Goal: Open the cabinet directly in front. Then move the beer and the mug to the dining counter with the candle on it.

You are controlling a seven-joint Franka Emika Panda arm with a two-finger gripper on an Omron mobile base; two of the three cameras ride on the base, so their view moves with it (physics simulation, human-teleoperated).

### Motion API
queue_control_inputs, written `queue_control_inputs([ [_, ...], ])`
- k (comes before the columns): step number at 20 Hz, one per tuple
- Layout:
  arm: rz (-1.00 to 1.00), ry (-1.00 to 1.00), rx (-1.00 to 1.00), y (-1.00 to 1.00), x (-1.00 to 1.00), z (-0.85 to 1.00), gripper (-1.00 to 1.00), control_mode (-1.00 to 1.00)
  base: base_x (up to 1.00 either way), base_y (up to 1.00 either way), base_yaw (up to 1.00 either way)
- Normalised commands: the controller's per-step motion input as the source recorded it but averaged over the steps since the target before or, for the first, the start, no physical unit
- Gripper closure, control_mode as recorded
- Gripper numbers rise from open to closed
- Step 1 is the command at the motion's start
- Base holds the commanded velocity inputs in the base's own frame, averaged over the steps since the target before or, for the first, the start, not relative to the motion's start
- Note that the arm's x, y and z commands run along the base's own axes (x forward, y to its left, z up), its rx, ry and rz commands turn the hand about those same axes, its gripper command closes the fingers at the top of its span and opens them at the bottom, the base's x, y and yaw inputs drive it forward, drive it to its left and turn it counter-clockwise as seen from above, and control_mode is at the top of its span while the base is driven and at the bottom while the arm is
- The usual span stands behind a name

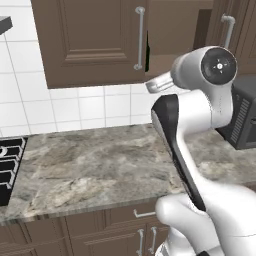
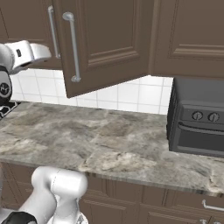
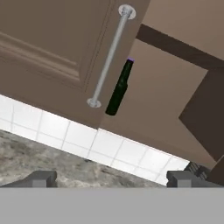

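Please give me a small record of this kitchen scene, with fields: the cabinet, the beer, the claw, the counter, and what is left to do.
cabinet: right door swung open, left door closed
beer: dark bottle with purple cap, upright inside the cabinet, just past the left door's bar handle
mug: cannot tell where it is
claw: open, holding nothing, pointed up at the cabinet opening
counter: veined stone top, black appliance at its right
left to do: take out the beer and mug
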Motion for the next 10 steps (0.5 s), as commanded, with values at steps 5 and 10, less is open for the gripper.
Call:
queue_control_inputs([
  [5,-0.26,0.01,-0.05,-0.47,0.79,-0.14,-1.00,-1.00,0.00,0.00,0.00],
  [10,-0.31,0.00,-0.03,-0.76,0.76,-0.07,-1.00,-1.00,0.00,0.00,0.00],
])
